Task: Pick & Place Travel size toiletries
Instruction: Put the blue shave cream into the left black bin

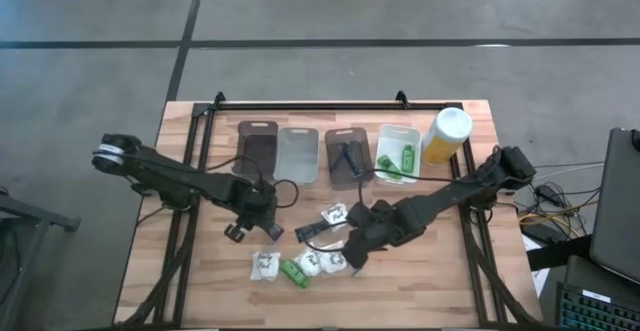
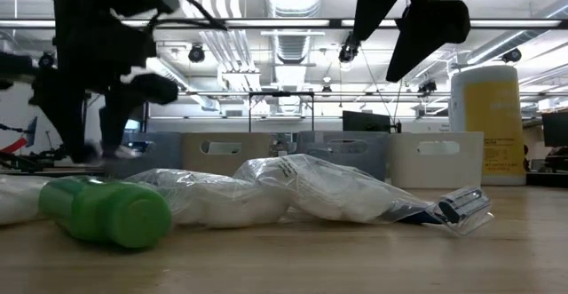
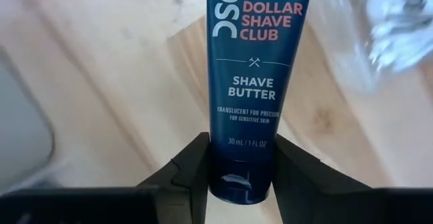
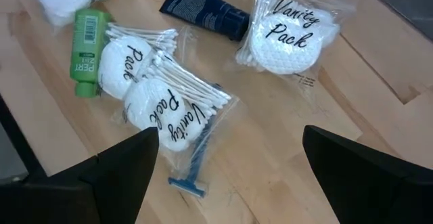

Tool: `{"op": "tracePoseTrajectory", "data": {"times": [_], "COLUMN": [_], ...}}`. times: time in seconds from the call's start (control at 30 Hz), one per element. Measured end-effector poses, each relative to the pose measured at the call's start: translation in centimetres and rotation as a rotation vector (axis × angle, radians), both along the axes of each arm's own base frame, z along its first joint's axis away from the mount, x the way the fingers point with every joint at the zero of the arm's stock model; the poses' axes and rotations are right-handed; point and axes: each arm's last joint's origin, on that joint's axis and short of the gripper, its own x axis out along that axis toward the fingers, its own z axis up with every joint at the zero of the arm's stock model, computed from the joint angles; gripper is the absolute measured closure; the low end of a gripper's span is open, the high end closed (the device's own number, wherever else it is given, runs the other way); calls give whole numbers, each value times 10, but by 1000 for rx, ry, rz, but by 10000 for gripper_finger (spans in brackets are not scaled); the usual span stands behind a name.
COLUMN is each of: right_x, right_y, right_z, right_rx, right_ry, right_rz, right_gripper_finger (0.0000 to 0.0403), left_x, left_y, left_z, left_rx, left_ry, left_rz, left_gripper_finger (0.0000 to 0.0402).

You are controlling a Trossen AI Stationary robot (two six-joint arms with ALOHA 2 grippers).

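Dark-blue shave butter tube (image 3: 256, 82) sits clenched in my left tool (image 3: 240, 173), cap end pinched between the two fingers, body pointing away over the bare wood. Seen from overhead, the left tool (image 1: 248, 226) is at mid-tabletop, just in front of the tray row. So the pick on this item looks done; carry and drop are what's left.

My right tool (image 4: 230, 170) hangs released, fingers spread wide, over the loose pile: a Vanity Pack packet w/ cotton swabs (image 4: 159, 102), a blue razor (image 4: 193, 166) poking out under it, a green bottle (image 4: 86, 45) beside them, another dark tube (image 4: 206, 11) and a second packet (image 4: 287, 31) farther off. Nothing between the fingers. I judge it's lining up for the next grab, prob. the nearest packet.

Farther back, four trays run along the rear edge; the white tray (image 1: 392, 136) already holds green bottles, the smoky tray (image 1: 337, 136) some thin dark things. Tall yellow bottle (image 1: 446, 134) stands at the right end.

Next for the left: lift clear, swing back to a tray, open above it. Which tray takes tubes, can't tell. Right needs a straight drop onto crinkly film, which may slip.
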Motion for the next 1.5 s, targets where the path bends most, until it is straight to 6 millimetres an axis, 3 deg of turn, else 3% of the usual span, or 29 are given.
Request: {"op": "tracePoseTrajectory", "data": {"times": [0.33, 0.6, 0.77, 0.9, 1.23, 1.37, 1.5], "right_x": [-16, -26, -26, -24, -23, -24, -26], "right_y": [-1, -2, -6, -13, -19, -18, -18], "right_z": [16, 34, 37, 36, 39, 39, 39], "right_rx": [-51, -70, -71, -72, -71, -73, -80], "right_ry": [-52, -201, -218, -213, -221, -216, -209], "right_rz": [-145, -336, -361, -390, -410, -407, -401], "right_gripper_finger": [39, 39, 39, 39, 39, 39, 39], "left_x": [-19, -44, -59, -59, -46, -44, -40], "left_y": [4, 16, 33, 54, 122, 135, 139], "left_z": [48, 81, 95, 88, 43, 33, 27], "left_rx": [-223, -478, -527, -462, -432, -365, -354], "left_ry": [-136, -323, -530, -569, -464, -415, -388], "left_rz": [498, 1134, 1444, 1597, 1836, 1853, 1884], "left_gripper_finger": [275, 275, 274, 275, 272, 259, 219]}}
